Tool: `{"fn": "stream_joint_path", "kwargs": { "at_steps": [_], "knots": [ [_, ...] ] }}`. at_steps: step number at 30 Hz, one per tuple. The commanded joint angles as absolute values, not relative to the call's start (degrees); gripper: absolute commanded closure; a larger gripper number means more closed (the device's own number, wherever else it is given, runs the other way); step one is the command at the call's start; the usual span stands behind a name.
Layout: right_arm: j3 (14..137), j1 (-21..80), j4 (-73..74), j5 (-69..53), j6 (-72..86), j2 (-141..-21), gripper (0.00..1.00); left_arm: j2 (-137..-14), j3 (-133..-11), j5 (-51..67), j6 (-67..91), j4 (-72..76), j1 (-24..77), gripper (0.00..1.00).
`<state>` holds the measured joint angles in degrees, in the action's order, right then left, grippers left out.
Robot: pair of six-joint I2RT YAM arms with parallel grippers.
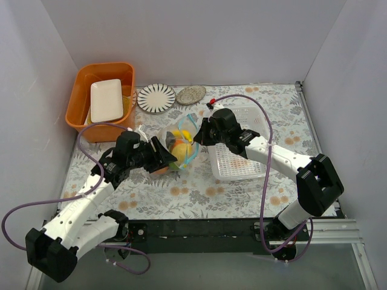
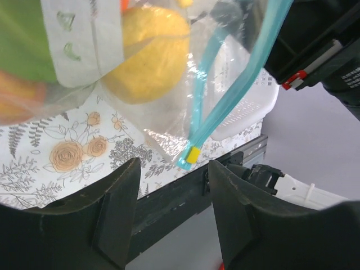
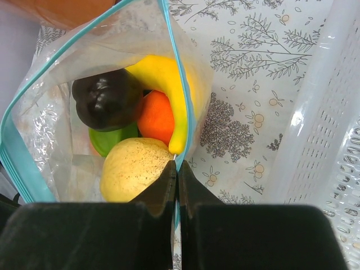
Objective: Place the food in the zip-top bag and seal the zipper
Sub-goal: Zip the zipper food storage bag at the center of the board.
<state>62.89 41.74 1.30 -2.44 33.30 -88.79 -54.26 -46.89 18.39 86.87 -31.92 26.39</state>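
Top external: high on the near side, looking down over the desk (image 1: 181, 193).
Left wrist: low, close beside the zip-top bag (image 2: 166, 121).
Right wrist: close above, looking into its mouth.
Shared: the zip-top bag.

The zip-top bag (image 1: 172, 136) sits near the middle of the table (image 1: 199, 193), a little toward its left edge, clear and crinkled, its mouth gaping. The food (image 1: 181, 150) is piled inside: a dark plum (image 3: 107, 98), a yellow banana (image 3: 163, 79) curving over an orange fruit (image 3: 156, 117), a green piece (image 3: 109, 140) below, and a pale yellow lemon (image 3: 135, 177) nearest me. The light blue zipper (image 3: 181, 73) is unsealed, its two sides apart. My right claw (image 3: 175, 169) pinches one side, and a small yellow tab (image 2: 194, 153) marks its end.
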Motion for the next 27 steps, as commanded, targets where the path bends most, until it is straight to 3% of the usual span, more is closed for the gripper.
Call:
{"fn": "stream_joint_path", "kwargs": {
  "at_steps": [1,16,27],
  "knots": [
    [63.3,41.4,-0.9,-3.1,33.8,-87.9,0.95,-50.4,-41.3,18.7,96.3,-25.4,26.8,0.49],
    [63.0,41.3,-0.5,-3.5,33.6,-87.1,0.95,-49.5,-28.2,25.2,112.6,-6.2,26.8,0.47],
    [62.8,41.3,-0.6,-4.2,33.7,-87.0,0.95,-50.4,-23.7,23.7,117.7,3.7,26.8,0.6]
  ]
}}
